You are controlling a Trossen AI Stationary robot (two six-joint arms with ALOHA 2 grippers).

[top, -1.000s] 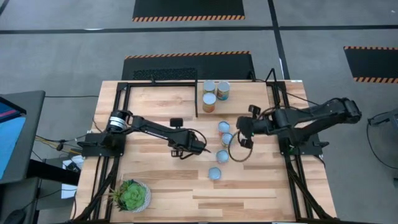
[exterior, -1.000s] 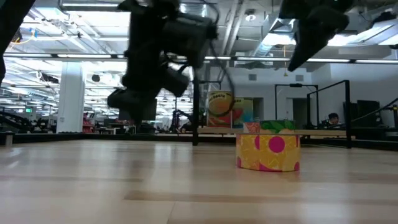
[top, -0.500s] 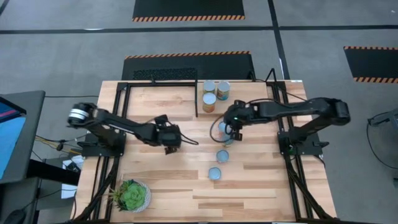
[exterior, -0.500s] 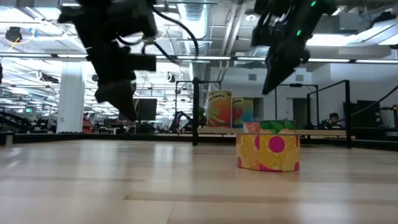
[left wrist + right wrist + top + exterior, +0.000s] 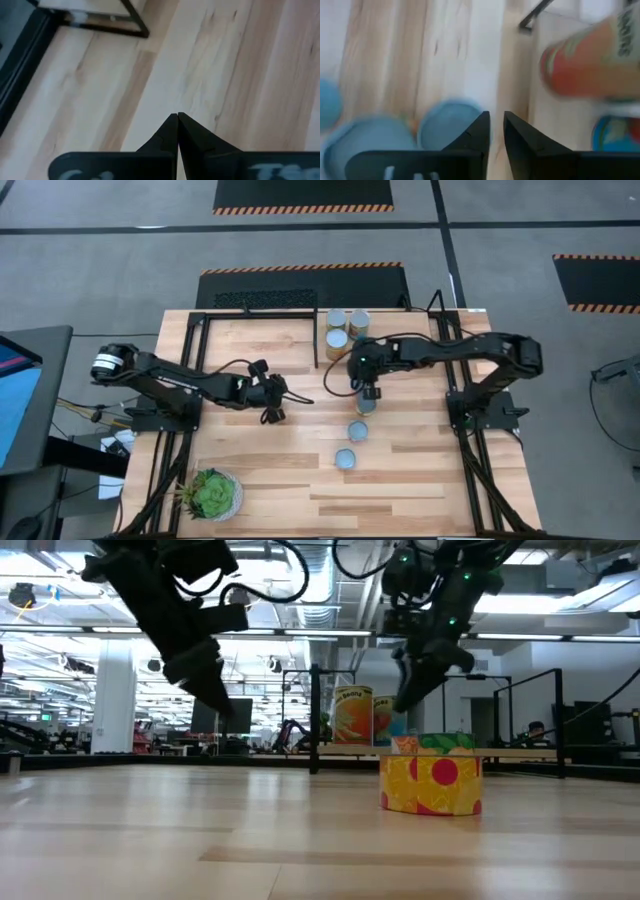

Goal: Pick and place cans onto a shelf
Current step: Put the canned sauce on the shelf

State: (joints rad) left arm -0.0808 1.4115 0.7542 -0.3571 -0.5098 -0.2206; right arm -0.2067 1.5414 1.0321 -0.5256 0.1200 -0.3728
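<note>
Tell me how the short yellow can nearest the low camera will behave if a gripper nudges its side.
The yellow can stands upright and looks squat, wider than tall, so it would probably slide on the table rather than tip. Its smooth label may be slippery between fingers. Knocked onto its side, its round body would likely roll.

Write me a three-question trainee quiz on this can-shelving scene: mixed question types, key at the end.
1. True or false: the left gripper holds one of the small, silver-topped cylindrical cans.
2. In the high view, how many cans stand on the light-wood, black-framed shelf?
3. Where is the leafy green potted plant? A) on the shelf B) near the wooden tabletop edge on the left arm's side C) at the tabletop's middle
Key: 1 false, its fingers meet on nothing; 2 three; 3 B.
</note>
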